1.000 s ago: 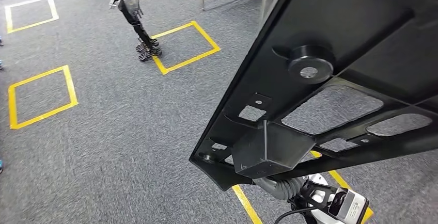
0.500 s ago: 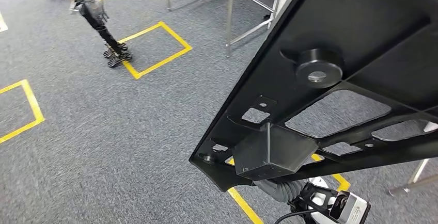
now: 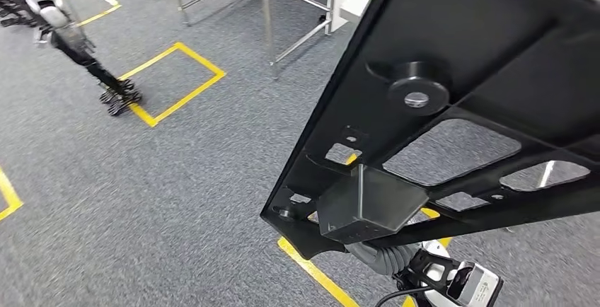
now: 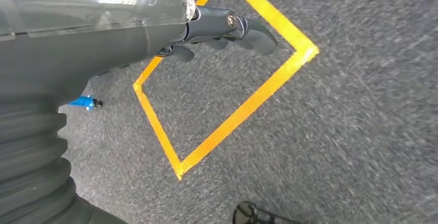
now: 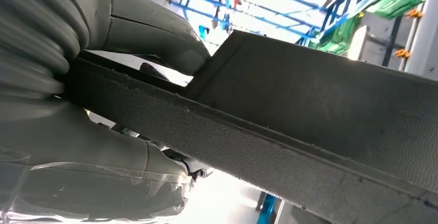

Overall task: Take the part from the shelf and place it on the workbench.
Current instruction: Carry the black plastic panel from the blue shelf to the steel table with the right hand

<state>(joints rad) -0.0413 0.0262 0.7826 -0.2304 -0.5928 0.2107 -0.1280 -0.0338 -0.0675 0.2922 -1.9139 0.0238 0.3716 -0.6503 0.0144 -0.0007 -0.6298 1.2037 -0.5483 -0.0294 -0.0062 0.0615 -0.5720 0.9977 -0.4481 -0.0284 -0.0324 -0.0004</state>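
Observation:
The part (image 3: 453, 102) is a large black plastic panel with cut-outs, a round boss and a box-shaped lug. It is held up in the air and takes up the right of the head view. My right hand (image 5: 103, 131) grips its edge, the thumb over one face of the part (image 5: 320, 110) and the fingers under the other. Below the panel in the head view, the ribbed right wrist cover (image 3: 385, 257) shows, with the wrist camera and its cable. My left hand (image 4: 222, 28) hangs over the carpet with its fingers loosely apart and nothing in them.
Grey carpet with yellow tape squares (image 3: 170, 84) lies ahead. A steel-legged table (image 3: 269, 31) stands at the back, beside the panel's far end. Another robot's legs (image 3: 85, 63) stand at the far left. Blue racking (image 5: 320, 7) shows behind the part.
The whole head view has swung right: the tape squares and the other robot slid left and the steel table came nearer the centre. The part keeps its place in my right hand.

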